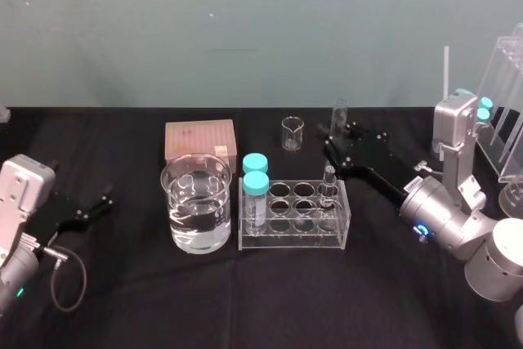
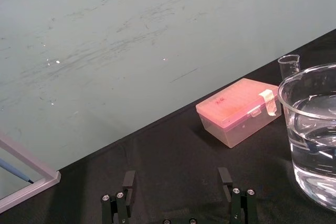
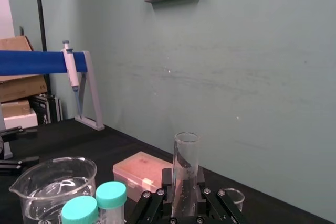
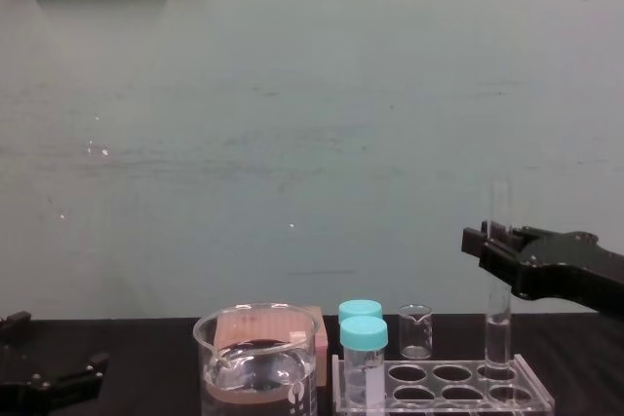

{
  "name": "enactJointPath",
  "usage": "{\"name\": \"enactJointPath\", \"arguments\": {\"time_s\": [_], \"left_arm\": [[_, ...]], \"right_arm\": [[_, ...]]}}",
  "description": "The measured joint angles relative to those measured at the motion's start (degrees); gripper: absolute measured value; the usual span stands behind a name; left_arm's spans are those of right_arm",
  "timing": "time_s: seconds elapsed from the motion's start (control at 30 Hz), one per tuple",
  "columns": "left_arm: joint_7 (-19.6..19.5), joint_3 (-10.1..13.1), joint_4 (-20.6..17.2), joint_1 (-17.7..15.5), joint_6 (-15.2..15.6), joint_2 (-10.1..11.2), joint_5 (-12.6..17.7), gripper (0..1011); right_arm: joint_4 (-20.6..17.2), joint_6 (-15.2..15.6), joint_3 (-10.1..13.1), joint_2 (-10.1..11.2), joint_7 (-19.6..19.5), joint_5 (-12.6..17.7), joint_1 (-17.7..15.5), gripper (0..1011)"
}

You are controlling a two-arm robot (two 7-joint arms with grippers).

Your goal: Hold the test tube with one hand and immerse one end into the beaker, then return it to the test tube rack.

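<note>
Rack [image 1: 294, 239], beaker [image 1: 196, 202], two vials [image 1: 256, 195]; right jaws grip one test tube [image 4: 499, 216].

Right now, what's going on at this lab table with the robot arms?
The right gripper has its jaws closed on the test tube, which is held upright at a hole at the right end of the test tube rack. The beaker, partly filled with clear liquid, sits left of it. The left gripper rests open at the table's left.

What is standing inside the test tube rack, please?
The test tube rack holds two teal-capped vials at its left end; the test tube is at a hole near its right, clasped by the right gripper; other holes empty. The left gripper idles far left.
</note>
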Motion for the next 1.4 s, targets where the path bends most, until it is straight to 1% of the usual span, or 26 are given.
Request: {"name": "enactJointPath", "arguments": {"time_s": [0.53,1.4], "left_arm": [[0.00,0.00,0.00,0.00,0.00,0.00,0.00,1000],[0.00,0.00,0.00,0.00,0.00,0.00,0.00,1000]], "right_arm": [[2.98,-0.24,-0.44,-0.84,0.44,-0.57,1.18,242],[5.99,0.22,-1.00,-1.12,1.23,-1.25,2.38,242]]}}
